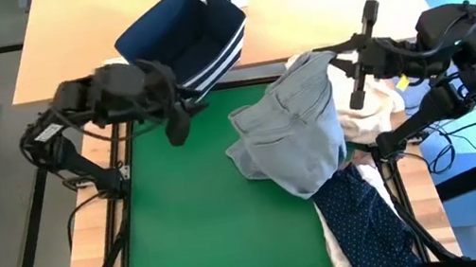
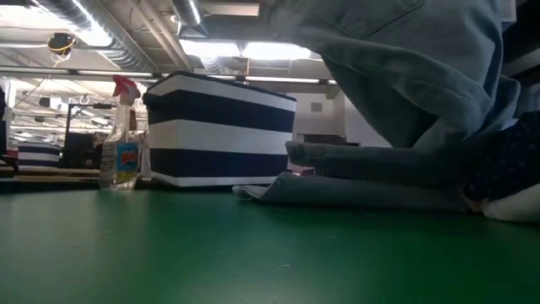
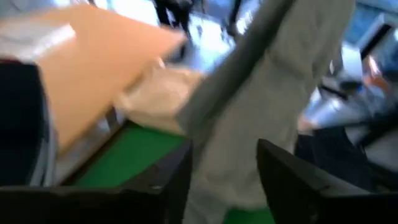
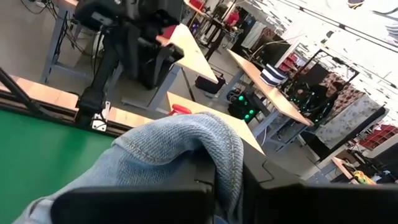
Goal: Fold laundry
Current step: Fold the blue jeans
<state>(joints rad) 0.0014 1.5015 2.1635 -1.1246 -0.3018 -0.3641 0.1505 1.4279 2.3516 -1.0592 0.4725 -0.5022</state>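
The light grey jeans (image 1: 300, 133) hang over the mat's two o'clock side, one edge pinched in the clenched right gripper (image 4: 227, 180). The left gripper (image 1: 181, 123), near ten o'clock, hangs with fingers parted, grasping nothing. The navy dotted shirt (image 1: 366, 218) lies at five o'clock. The spray bottle's (image 2: 122, 135) label is unreadable, beside the striped bin (image 2: 219, 127).

jeans (image 2: 405, 76) cut off above (low view), left wrist view blurred
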